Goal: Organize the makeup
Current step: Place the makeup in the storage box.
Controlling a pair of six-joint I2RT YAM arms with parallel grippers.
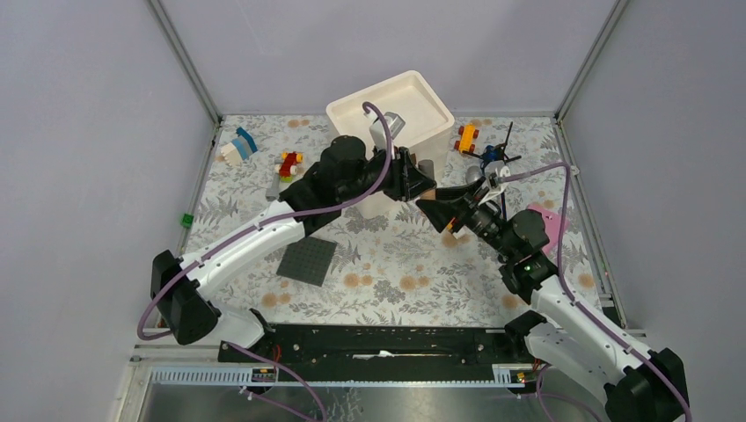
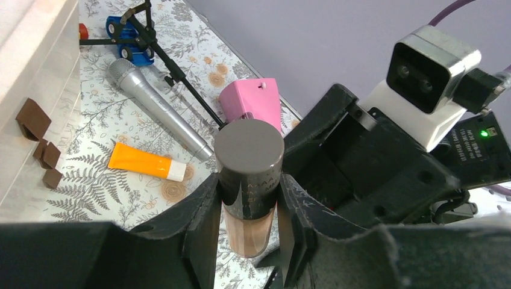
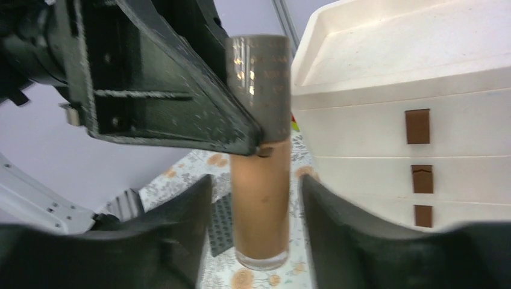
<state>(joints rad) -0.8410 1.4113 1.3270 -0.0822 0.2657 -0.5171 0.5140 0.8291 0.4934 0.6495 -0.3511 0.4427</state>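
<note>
Left gripper (image 2: 248,201) clamped on dark cap of beige bottle (image 2: 249,150); bottle cap-up, appears raised off table (image 2: 102,180). Right gripper (image 3: 256,235) spread wide, one finger each side of bottle's lower body, gaps both sides, no contact.

Judgement: bottle rigid, glossy, likely slippery, some weight from liquid, possibly glass, so drop risk. Best hold: squarely across mid-body, below cap.

White drawer unit (image 3: 385,120) just beside. Orange tube (image 2: 144,162) lying on table beyond.

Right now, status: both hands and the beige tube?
Left hand shut on dark-capped beige tube, at cap. Right hand open, straddling its body. White drawer box close beside.
</note>
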